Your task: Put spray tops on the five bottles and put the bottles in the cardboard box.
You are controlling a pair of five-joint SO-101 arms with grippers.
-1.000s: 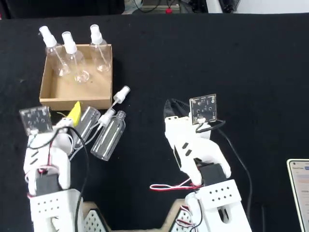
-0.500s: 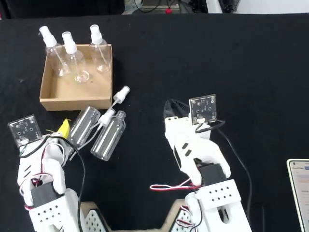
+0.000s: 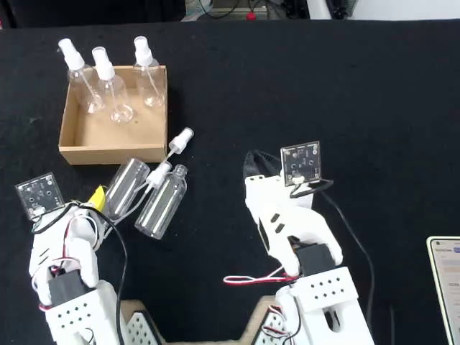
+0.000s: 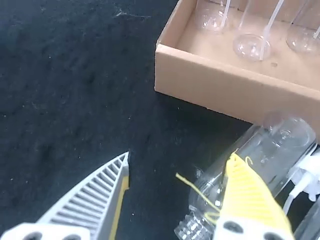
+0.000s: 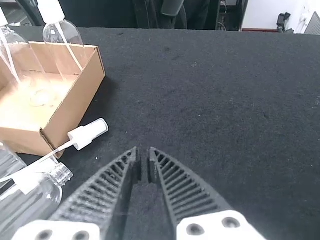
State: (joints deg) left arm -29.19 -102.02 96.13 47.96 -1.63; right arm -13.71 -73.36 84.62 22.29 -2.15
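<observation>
Left wrist view, checked first: found the left pincer [image 4: 179, 159] spread wide, gripping nothing, with bare black worktop [image 4: 65, 100] and a bottle's neck in the gap. Noted its yellow finger [image 4: 245, 195] overlapping the neck end of a lying bottle [image 4: 270, 145]; could not tell whether touching. Right wrist view: found the right pincer [image 5: 143, 152] all but closed, only a thin slit between the fingers, nothing held, poised over bare worktop.

Counted from the high view:
- Bottles, five in all. Three upright bottles [image 3: 85, 83], [image 3: 113, 97], [image 3: 149, 83] with spray tops fitted, standing along the far wall inside the cardboard box [image 3: 108, 153], upper left of frame. Two uncapped, lying side by side just below the box, left of centre [image 3: 123, 188], [image 3: 162, 203], slanted alike, necks pointing opposite ways.
- Loose spray tops, two, each with its dip tube. One [image 3: 183, 137] just off the box's lower right corner; the other [image 3: 159, 173] between the two lying bottles at their upper ends.

Surface: black cloth across the whole worktop. Logged a white-edged screen [image 3: 445, 287] at the lower right edge of frame. Past the far edge, along the top of frame: cables [image 3: 237, 11] and dark furniture.
</observation>
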